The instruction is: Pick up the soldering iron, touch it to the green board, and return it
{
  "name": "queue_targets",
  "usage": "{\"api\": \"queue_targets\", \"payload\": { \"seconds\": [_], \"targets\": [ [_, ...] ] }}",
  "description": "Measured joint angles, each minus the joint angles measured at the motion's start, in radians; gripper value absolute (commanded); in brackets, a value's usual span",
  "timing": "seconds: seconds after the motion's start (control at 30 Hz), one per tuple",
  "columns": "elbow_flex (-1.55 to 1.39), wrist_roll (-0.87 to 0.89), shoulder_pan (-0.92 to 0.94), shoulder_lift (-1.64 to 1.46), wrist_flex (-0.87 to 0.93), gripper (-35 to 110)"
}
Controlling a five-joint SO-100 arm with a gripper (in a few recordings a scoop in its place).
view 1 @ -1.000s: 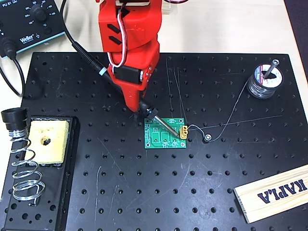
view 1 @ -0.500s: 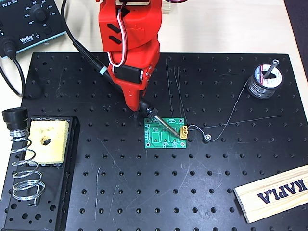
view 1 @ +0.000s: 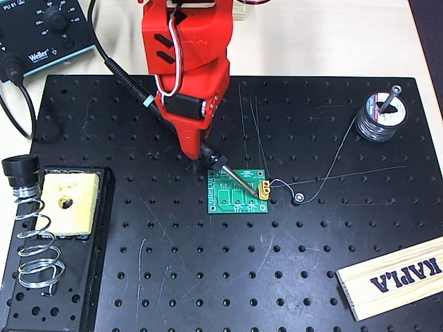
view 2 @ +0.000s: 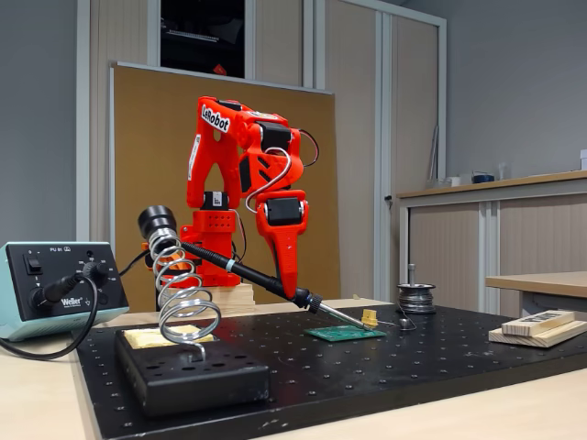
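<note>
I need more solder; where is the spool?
In the overhead view the solder spool stands at the black perforated board's upper right corner, right of the green board.

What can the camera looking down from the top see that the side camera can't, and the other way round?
From the top only: the hole in the yellow sponge, the white outlines printed on the green board, and the word KAPLA on the wooden block.

From the side only: the arm's full height, the brown panel behind it, and the cupboards.

Both: the red end effector holding the soldering iron with its tip down at the green board, the coil stand, the solder spool and the soldering station.
</note>
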State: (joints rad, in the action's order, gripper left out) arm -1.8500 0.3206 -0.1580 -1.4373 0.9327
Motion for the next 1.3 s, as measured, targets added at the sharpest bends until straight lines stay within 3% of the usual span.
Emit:
{"api": "queue_targets", "payload": {
  "seconds": [0.37, 0.73, 0.97, 1.3],
  "targets": [
    [0.025, -0.034, 0.008, 0.014, 0.005, 0],
    [0.19, -0.227, 0.117, 0.067, 0.067, 0],
    [0.301, -0.267, 0.209, 0.015, 0.249, 0],
    [0.433, -0.08, 0.393, -0.184, 0.571, 0]
  ]
}}
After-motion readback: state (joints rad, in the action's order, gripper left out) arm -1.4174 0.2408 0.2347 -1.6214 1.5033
